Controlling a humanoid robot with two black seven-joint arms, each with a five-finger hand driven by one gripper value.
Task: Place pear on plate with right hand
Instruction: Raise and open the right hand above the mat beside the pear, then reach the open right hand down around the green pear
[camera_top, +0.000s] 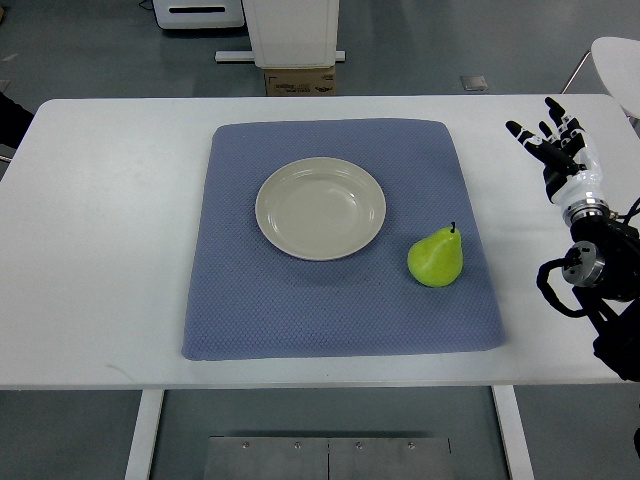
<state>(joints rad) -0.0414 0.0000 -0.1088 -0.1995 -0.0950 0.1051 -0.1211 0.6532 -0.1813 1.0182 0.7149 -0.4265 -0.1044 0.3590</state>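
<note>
Right hand (562, 152) sits over the white table's (100, 250) right edge, black-and-white jointed fingers (520, 131) spread and holding nothing, its arm of dark cables and metal joints entering from the right. It is well apart from the fruit.

From the left, the table is smooth, matte and rectangular, bare along its left side. On its middle lies a blue-grey cloth mat (250, 310), roughly square with rounded corners and a fine dimpled weave. On the mat's upper middle rests a round, shallow, cream plate (275, 215) with a glossy surface and a low raised rim, with nothing on it. Just right of and below the plate, not touching it, the pear (436, 259) stands on the mat: yellow-green, smooth and plump, tapering to a short dark stem.
</note>
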